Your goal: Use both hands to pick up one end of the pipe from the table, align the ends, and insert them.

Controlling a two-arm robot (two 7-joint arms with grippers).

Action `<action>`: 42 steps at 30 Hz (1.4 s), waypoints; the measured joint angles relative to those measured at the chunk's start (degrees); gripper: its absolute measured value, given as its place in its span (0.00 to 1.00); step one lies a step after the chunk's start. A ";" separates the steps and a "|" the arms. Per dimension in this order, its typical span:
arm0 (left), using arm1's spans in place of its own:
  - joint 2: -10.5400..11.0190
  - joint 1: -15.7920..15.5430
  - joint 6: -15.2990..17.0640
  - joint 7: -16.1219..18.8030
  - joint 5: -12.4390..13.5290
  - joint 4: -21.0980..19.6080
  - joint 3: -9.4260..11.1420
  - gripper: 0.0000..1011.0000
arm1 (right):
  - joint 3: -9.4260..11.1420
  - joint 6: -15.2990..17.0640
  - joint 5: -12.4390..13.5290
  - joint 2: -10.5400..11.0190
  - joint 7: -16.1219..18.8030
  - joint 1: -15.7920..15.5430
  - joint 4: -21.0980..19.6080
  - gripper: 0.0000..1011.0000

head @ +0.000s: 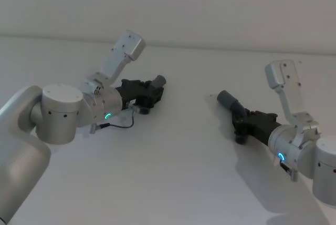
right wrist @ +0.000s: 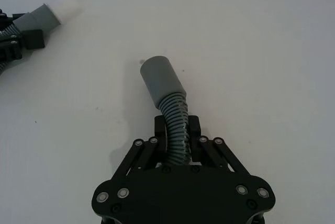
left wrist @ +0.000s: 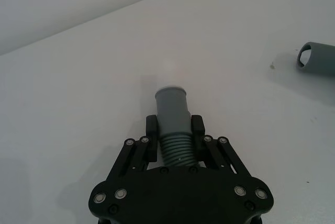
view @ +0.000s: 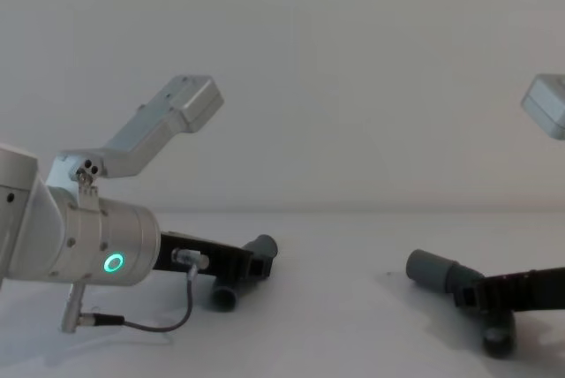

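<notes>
Pipe pieces, left (view: 262, 245) and right (view: 430, 269), are both gripped and lie well apart. Left of centre in the head view, the left gripper (head: 152, 94) has its fingers (left wrist: 152, 132) closed on the ribbed middle of the left piece (left wrist: 172, 106). That piece's cuff ends in the white tip (right wrist: 65, 5) and points up and right. At the right of that view, the right gripper (head: 241, 125) has its fingers (right wrist: 194, 127) drawn narrow around the ribbed middle of the right piece (right wrist: 161, 80). Its grey socket (left wrist: 315, 56) points up and left. Both pieces sit low at the worktop (head: 178, 177); I cannot tell whether they are clear of it.

The step in hand looks like gripping the pieces to pick them up. To do it well, lift both pieces enough to free the trailing ends. Then turn the wrists until tip and socket face each other on one line before closing the gap. The ribs will likely flex, so a cuff may droop. Correct the angle late, and push slowly and straight.
</notes>
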 joint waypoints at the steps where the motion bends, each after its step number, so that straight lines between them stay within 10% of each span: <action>1: 0.00 0.00 0.00 0.00 0.00 0.01 0.00 0.37 | 0.00 -0.01 0.00 -0.01 0.00 0.00 0.00 0.22; 22: 0.45 0.12 -1.28 -0.42 0.84 -0.11 0.29 0.36 | -0.05 -1.63 -0.60 0.40 0.27 -0.37 -0.46 0.17; 42: 4.67 -1.08 -12.89 -3.57 7.45 -2.19 3.09 0.36 | -0.41 -14.69 -4.74 5.15 3.09 -2.73 -4.31 0.17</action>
